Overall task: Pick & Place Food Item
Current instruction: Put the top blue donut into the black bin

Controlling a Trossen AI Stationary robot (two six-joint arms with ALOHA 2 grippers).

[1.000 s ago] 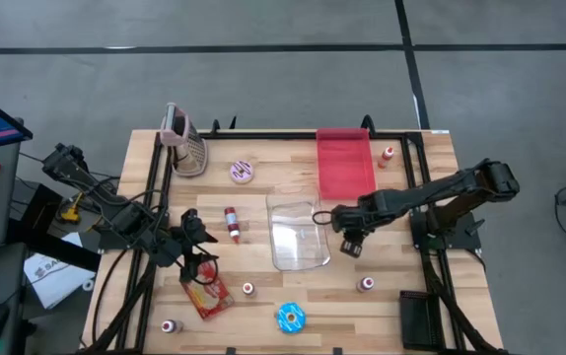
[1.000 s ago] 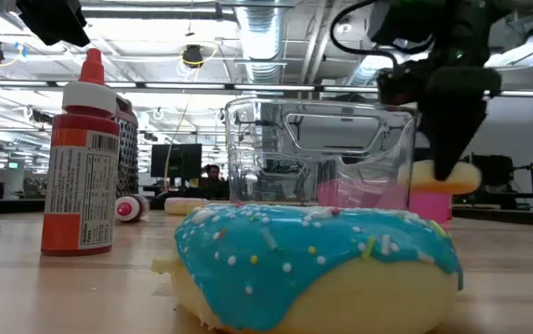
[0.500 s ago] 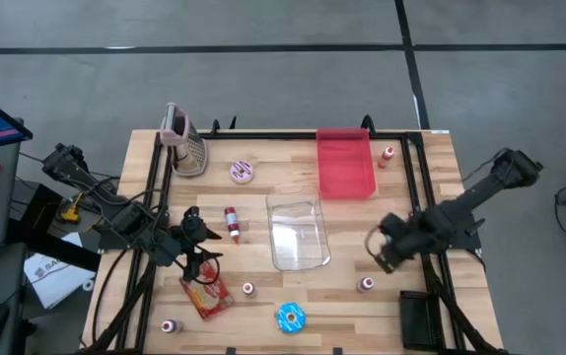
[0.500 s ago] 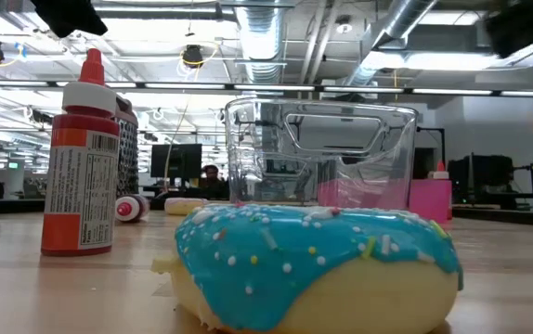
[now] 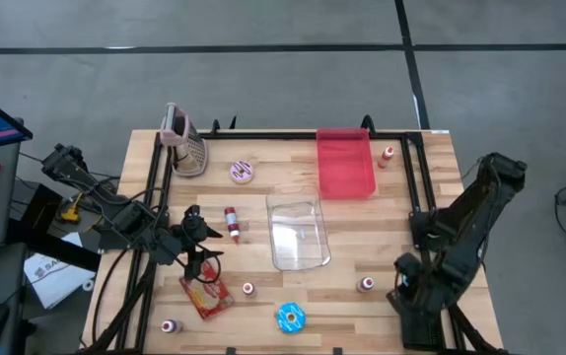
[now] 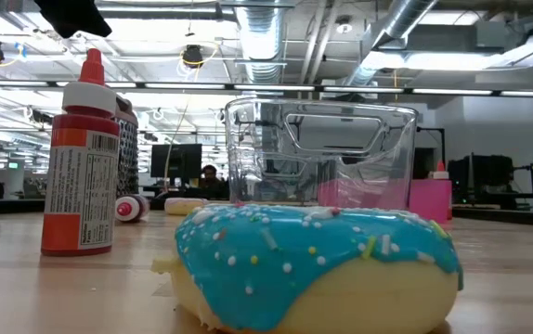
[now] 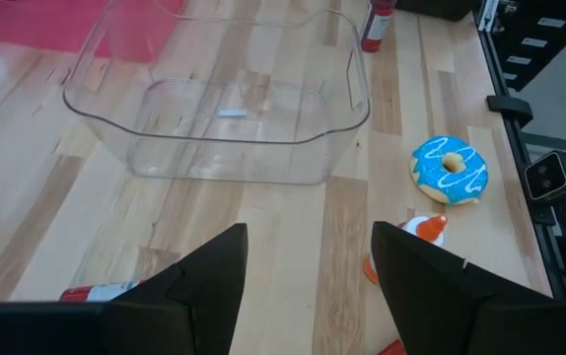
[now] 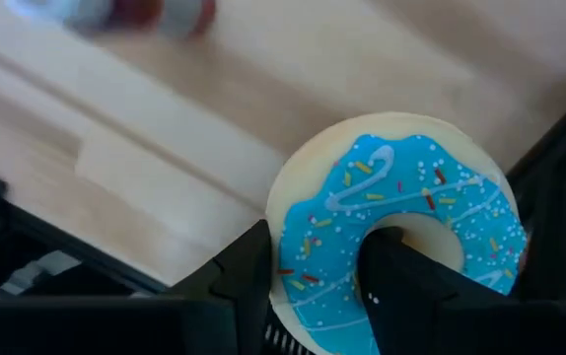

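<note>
The whole table (image 5: pixel 293 197) is seen from straight above. A level view is taken at table height, right behind the blue doughnut (image 6: pixel 313 264), which is shared with the left wrist view, as is the clear tub (image 7: pixel 224 108).

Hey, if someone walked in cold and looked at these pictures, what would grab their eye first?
Probably the blue-frosted donut filling the low view, near the table's front edge. Next, a second blue-frosted donut clamped in the right gripper at the table's front right corner. Then the clear plastic bin at the table's middle, with the red tray behind it.
</note>
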